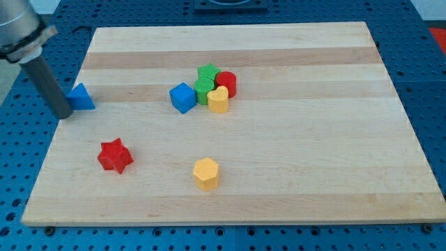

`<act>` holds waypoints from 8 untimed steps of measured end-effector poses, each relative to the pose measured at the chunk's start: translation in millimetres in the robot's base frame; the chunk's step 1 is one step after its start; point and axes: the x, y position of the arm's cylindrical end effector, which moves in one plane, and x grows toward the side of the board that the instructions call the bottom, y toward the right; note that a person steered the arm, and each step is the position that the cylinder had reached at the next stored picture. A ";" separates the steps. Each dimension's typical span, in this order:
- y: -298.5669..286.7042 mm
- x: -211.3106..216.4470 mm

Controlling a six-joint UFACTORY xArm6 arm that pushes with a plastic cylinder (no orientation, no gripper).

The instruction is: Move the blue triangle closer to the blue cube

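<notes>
While my tip (pixel 63 115) touches the blue triangle (pixel 81 97) near the board's (pixel 279 174) left edge, the blue cube (pixel 182 97) sits well apart

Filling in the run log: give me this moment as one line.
phase: pushing | my tip: against blue triangle, on its left | target: blue cube, to the right, apart | path: clear

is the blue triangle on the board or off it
On, just: the blue triangle sits at the wooden board's left edge, my tip against its left side.
</notes>
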 end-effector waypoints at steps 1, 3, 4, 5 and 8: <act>1.7 -8.8; 35.1 -43.9; 54.2 -57.0; 81.0 -57.3; 133.1 -75.8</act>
